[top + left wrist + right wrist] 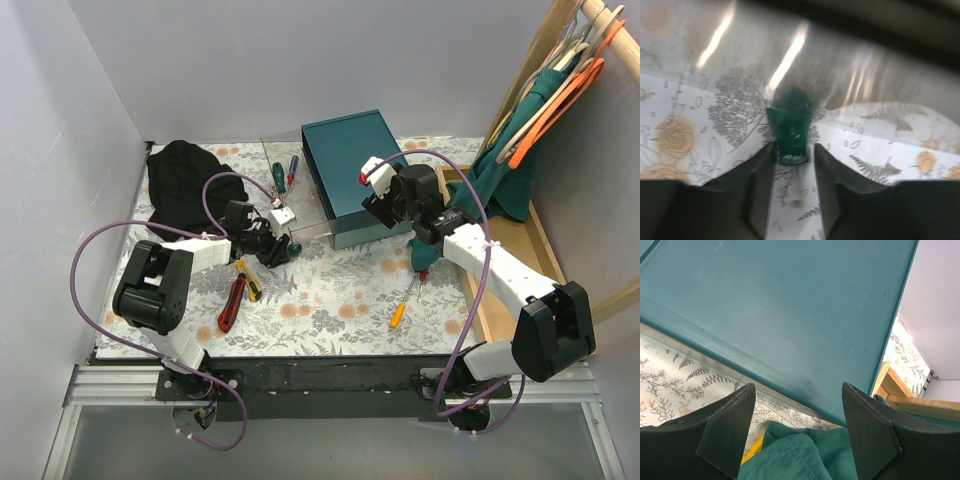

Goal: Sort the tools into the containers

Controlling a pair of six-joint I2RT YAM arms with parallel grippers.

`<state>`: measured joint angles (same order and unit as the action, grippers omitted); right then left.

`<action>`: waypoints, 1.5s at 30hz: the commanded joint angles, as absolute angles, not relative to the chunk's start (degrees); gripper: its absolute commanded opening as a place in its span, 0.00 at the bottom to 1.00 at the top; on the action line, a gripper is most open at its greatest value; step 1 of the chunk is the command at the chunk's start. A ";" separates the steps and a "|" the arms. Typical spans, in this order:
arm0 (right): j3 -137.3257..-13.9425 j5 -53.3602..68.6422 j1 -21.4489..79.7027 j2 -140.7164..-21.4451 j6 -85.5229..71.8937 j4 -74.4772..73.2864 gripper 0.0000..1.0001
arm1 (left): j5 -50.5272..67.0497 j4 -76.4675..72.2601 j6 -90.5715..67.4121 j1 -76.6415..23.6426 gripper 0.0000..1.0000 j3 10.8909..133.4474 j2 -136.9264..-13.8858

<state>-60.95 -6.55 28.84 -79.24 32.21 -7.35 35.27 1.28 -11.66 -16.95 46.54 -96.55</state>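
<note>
Jaws of the left gripper [794, 147] are closing on the green screwdriver [790, 127], around its handle. It points at the clear tray [312, 233] just ahead, probably to go in there. Jaws of the right gripper [797, 390] are wide apart and empty over the teal box [790, 305], likely parked clear. Unsorted on the table [330, 290]: red knife [230, 303], yellow knife [249, 281], orange screwdriver [400, 308].

Bright even overhead light, left wrist view blurred, streaked glare
</note>
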 commanded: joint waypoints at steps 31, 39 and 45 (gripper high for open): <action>-63.90 8.76 28.04 -72.79 33.74 -15.55 0.80 | 30.86 6.82 -81.61 -9.05 0.04 89.02 -102.64; -66.09 19.59 27.86 -68.29 48.30 -33.73 0.80 | 25.74 10.38 -83.94 -10.28 0.64 89.30 -99.42; -62.16 28.30 27.86 -68.38 76.33 -54.10 0.79 | 30.70 -2.37 -78.41 -10.20 0.73 88.76 -93.79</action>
<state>-64.36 21.54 28.12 -68.60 54.63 -38.63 29.74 5.78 -81.69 -10.13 87.31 -101.82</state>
